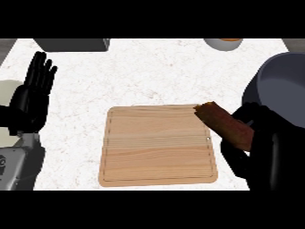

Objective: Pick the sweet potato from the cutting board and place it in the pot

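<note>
White desk (148, 67) lies under the potato (224, 125), held by the right hand (273, 152) in curled fingers over the right edge of the board (158, 147), beside the pot (293, 89); its free end could, I judge, catch the near rim and twist out, while the left hand (36, 89) rests open at left.

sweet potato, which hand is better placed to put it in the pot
Right. The right hand is curled round the sweet potato at the cutting board's right edge, beside the pot; the left hand rests open at the far left.
</note>
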Action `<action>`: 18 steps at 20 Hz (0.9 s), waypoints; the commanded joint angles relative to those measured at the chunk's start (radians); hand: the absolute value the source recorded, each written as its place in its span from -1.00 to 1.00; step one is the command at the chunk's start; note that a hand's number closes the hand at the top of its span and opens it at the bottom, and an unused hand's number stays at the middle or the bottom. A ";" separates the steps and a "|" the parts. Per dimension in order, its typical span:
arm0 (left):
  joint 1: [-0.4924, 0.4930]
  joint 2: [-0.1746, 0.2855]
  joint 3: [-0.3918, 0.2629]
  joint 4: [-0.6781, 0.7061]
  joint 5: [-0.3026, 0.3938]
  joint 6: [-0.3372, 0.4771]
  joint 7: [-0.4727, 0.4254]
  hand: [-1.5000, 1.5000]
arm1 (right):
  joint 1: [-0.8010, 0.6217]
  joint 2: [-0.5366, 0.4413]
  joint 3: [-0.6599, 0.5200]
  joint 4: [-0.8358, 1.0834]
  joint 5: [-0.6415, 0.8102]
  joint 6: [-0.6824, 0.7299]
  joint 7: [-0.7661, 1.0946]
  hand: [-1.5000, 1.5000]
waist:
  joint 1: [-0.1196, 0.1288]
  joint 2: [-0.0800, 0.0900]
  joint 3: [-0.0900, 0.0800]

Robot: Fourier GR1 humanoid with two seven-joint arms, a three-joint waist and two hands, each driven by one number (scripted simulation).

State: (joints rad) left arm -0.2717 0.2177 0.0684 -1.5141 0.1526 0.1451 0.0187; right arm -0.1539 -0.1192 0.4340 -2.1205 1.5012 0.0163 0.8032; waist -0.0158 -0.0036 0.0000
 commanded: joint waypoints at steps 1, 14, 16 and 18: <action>-0.004 0.023 0.024 -0.009 0.036 -0.044 0.015 0.00 | 0.063 -0.107 -0.195 -0.061 -0.130 0.041 -0.068 1.00 | 0.009 0.004 0.001; -0.023 -0.022 -0.005 -0.005 -0.023 -0.004 0.027 0.00 | 0.168 -0.316 -0.737 0.270 -0.645 -0.159 -0.545 1.00 | 0.008 0.005 0.001; -0.041 0.012 0.042 0.012 0.014 -0.038 0.034 0.00 | 0.120 -0.333 -0.776 0.367 -0.689 -0.179 -0.615 1.00 | 0.013 0.005 0.001; 0.006 0.025 0.047 -0.061 0.010 -0.039 0.051 0.00 | 0.080 -0.340 -0.772 0.475 -0.647 -0.217 -0.662 1.00 | 0.020 0.005 0.001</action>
State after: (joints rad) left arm -0.2644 0.2242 0.0937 -1.5516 0.1612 0.1101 0.0518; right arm -0.0265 -0.4311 -0.2843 -1.8129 0.8836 -0.1433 0.2549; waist -0.0018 0.0006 0.0008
